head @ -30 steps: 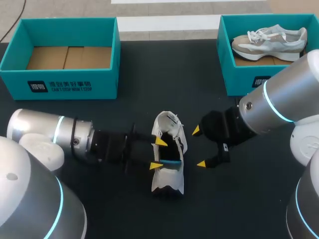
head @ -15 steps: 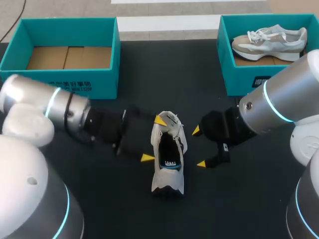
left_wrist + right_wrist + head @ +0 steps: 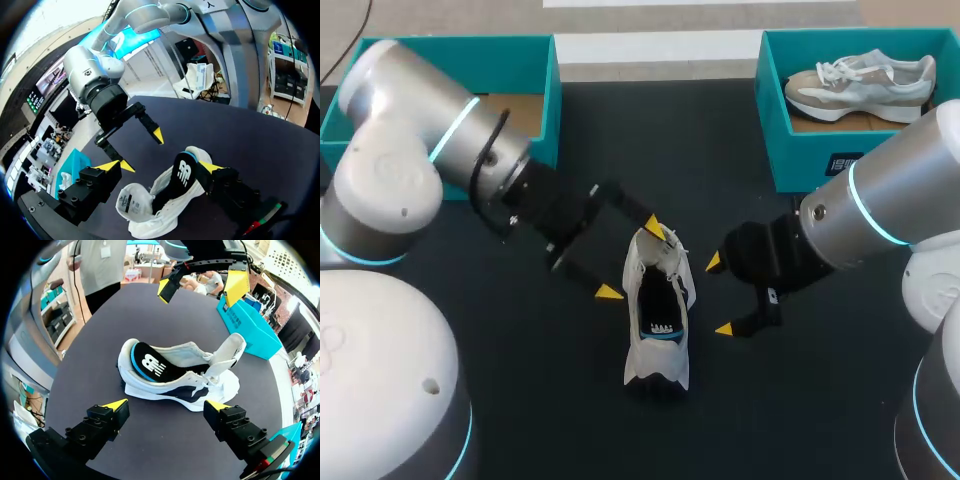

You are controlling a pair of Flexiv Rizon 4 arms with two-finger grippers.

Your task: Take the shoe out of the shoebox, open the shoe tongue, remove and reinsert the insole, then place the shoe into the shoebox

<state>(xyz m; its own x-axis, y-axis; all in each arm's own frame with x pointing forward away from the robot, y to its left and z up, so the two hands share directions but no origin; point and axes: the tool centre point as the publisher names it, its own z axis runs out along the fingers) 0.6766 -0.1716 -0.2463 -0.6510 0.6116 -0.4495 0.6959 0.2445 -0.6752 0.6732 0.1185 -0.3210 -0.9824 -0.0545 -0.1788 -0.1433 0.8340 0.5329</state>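
- Shoe rests on the table, with the tongue folded up and back and the mouth wide open.
- Left claw is released, fingers spread, holding nothing. A second ago its tips were down in the shoe's mouth. It has since pulled out and swung up and away. One tip now hangs right by the tongue and the other just off the shoe's flank (contact with the tongue cannot be told from above).
- Right claw is also released and empty. It sits just beside the shoe's other flank and has not moved over the same second.
- Insole is dark with a blue edge and lies inside the shoe toward the heel, below the left claw. In the right wrist view it looks seated flat.
- The shoe has not shifted with the withdrawal.
- Reading: the insole appears to be back in, and the left claw is clearing off.
- The step left is probably boxing the shoe. The empty teal box sits well behind the left claw. The other box, behind the right claw, already holds a second shoe.
- Risk: the soft upper may fold under a pinch.
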